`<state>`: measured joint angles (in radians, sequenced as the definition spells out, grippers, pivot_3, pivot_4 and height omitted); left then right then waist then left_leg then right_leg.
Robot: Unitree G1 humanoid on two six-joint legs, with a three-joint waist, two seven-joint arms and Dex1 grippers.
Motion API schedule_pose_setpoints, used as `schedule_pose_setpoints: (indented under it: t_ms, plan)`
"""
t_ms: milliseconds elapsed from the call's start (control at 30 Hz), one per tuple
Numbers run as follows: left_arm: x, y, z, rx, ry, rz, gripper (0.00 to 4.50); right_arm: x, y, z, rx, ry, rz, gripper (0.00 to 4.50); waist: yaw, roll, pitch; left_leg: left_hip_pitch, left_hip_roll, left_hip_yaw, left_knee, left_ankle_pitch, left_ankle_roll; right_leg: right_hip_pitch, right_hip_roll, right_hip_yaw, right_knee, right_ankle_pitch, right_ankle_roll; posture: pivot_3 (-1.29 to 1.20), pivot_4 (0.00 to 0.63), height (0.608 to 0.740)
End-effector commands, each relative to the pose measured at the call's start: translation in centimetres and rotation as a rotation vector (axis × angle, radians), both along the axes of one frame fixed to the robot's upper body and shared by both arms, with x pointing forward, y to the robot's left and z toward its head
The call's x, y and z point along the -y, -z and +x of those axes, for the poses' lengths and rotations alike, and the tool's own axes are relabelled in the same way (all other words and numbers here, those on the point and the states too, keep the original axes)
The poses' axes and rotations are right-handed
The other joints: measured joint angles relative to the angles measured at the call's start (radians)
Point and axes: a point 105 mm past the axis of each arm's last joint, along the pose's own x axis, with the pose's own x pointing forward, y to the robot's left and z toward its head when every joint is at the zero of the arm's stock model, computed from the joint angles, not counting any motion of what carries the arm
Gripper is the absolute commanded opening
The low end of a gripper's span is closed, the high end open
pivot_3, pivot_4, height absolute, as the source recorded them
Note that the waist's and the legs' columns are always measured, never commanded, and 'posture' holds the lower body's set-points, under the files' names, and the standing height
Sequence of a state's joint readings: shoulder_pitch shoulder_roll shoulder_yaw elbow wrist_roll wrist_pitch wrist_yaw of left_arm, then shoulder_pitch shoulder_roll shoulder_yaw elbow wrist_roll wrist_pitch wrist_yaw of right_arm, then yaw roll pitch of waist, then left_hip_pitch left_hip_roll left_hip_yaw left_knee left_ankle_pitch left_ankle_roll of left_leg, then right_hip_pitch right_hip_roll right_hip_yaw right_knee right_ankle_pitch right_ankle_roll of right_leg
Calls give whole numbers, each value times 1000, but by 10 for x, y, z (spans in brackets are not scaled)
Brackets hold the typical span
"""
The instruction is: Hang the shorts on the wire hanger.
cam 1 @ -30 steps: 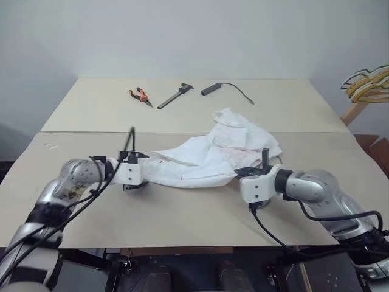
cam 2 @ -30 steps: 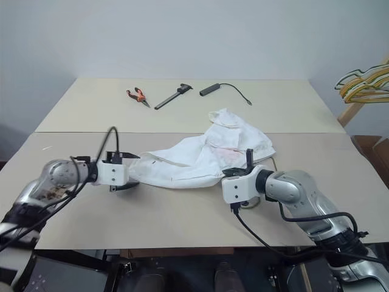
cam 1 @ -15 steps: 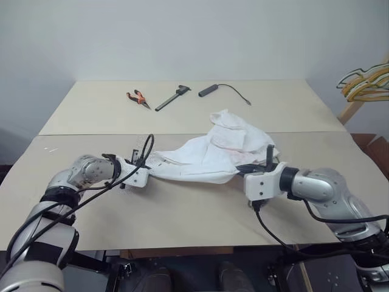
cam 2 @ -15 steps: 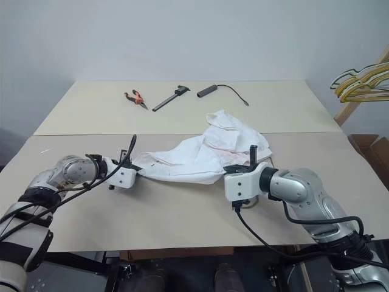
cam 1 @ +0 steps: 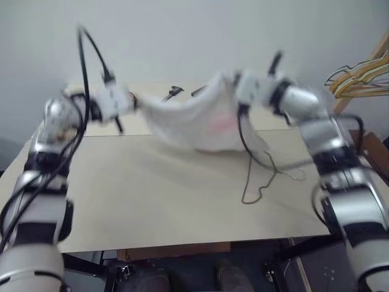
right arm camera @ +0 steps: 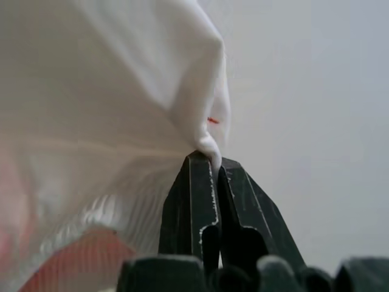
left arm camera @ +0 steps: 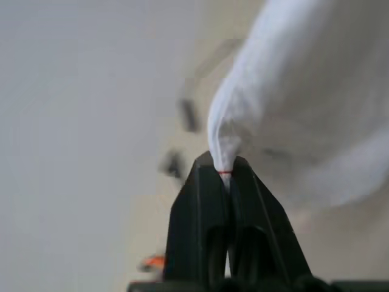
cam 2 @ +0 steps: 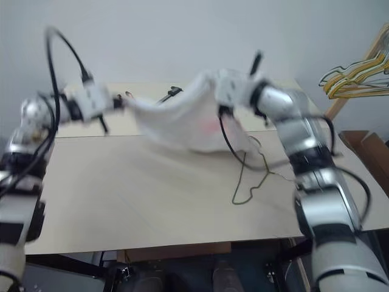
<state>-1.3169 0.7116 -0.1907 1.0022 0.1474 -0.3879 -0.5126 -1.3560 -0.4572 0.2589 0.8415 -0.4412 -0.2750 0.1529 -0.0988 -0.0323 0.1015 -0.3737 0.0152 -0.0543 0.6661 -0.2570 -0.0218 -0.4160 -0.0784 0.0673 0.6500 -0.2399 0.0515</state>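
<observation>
The white shorts (cam 1: 194,121) hang stretched in the air above the table, held up at both ends. My left gripper (cam 1: 132,101) is shut on their left corner; the pinched fabric shows between its fingers (left arm camera: 223,176). At the right corner my right gripper (cam 1: 234,82) is shut on the cloth too, with the fold rising from its fingertips (right arm camera: 209,159). A faint pink stain shows on the sagging middle. The thin dark wire hanger (cam 1: 267,179) lies flat on the table below and right of the shorts, apart from both grippers.
Pliers (cam 2: 129,95), a dark tool (cam 1: 173,92) and a cabled black item lie at the table's far side, partly behind the shorts. A bunch of yellow and wooden hangers (cam 1: 358,76) stands off the table's right edge. A seam crosses the beige table (cam 1: 152,194).
Both grippers have risen from the table and lifted the shorts into the air, spread between them. The wire hanger, which the cloth covered before, now lies bare on the table.
</observation>
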Motion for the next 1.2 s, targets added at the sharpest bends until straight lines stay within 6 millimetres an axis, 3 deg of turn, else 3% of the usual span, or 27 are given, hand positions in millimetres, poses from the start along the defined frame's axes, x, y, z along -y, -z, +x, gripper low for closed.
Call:
schedule_pose_setpoints:
  t_ms: [33,67,133,200,267,300,400,433,533,600,700,800,967,1100,1200]
  plan:
    - [-41,-88,-14,409,-333,-176,29,25,-63,-14,334,103,301,0,-4,-3,-5,-11,-1,1,-4,9,-15,-13,-1,2,2,1,-1,2,8,740]
    - [-46,-110,-24,524,-398,-201,29,25,-77,-24,431,75,364,0,-5,-3,-6,-18,-2,2,-5,10,-19,-26,-4,2,11,1,-1,5,6,740]
    - [-48,-139,-45,708,-437,-213,29,24,-86,-36,529,34,408,0,-6,-2,-15,-23,-6,7,-9,10,-20,-39,-10,1,15,0,0,6,5,740]
    - [-42,-144,-53,770,-401,-154,29,25,-71,-34,511,-8,376,0,-9,-2,-16,-25,-12,9,-12,10,-20,-42,-17,2,14,-1,2,10,1,740]
    - [-28,-120,-44,680,-268,-61,29,28,-34,-23,433,-18,250,0,-7,-2,-23,-26,-19,11,-13,9,-20,-41,-23,2,8,-1,6,10,6,740]
    - [-18,-99,-38,605,-171,-4,29,31,-13,-19,384,-29,182,0,-6,-2,-24,-26,-19,12,-12,10,-20,-38,-23,2,5,1,9,11,8,740]
    - [1,-11,-37,286,128,200,29,41,58,-12,155,-96,-24,0,3,2,-27,-13,-19,11,-12,7,-13,-16,-22,0,-8,3,12,6,30,740]
    - [3,9,-43,219,186,248,29,43,74,-12,96,-117,-63,0,-1,2,-27,-5,-19,11,-12,4,-8,-6,-22,-1,-10,3,12,5,33,740]
    - [1,100,-88,-189,377,354,29,49,148,-24,-126,-210,-331,0,-34,3,-26,-3,-18,11,-12,3,-6,-6,-21,2,-10,3,13,1,51,740]
    - [1,136,-124,-384,462,407,29,51,181,-34,-217,-262,-457,0,-59,3,-26,-6,-15,8,-11,3,-7,-10,-18,3,-9,3,13,1,57,740]
    - [2,161,-164,-609,504,388,29,51,219,-46,-292,-315,-639,0,-86,3,-25,-16,-13,4,-5,0,-3,-18,-15,5,-7,3,12,10,64,740]
    - [-6,178,-193,-777,491,456,29,53,244,-60,-333,-377,-734,0,-88,4,-23,-8,-15,5,-5,-2,2,-12,-15,7,-5,3,12,19,69,740]
    - [-18,198,-236,-996,472,548,29,64,268,-79,-360,-433,-835,0,-62,10,-16,35,-14,8,-10,-13,20,32,-13,5,-19,-3,8,17,75,740]
    - [-11,206,-263,-1077,481,545,29,69,274,-93,-351,-474,-844,0,-41,10,-16,34,-14,9,-9,-16,24,32,-14,5,-19,-7,8,10,78,740]
    - [1,212,-273,-1076,499,521,29,72,278,-106,-369,-513,-822,0,-22,10,-16,26,-14,8,-6,-18,22,26,-14,5,-19,-8,8,6,79,740]
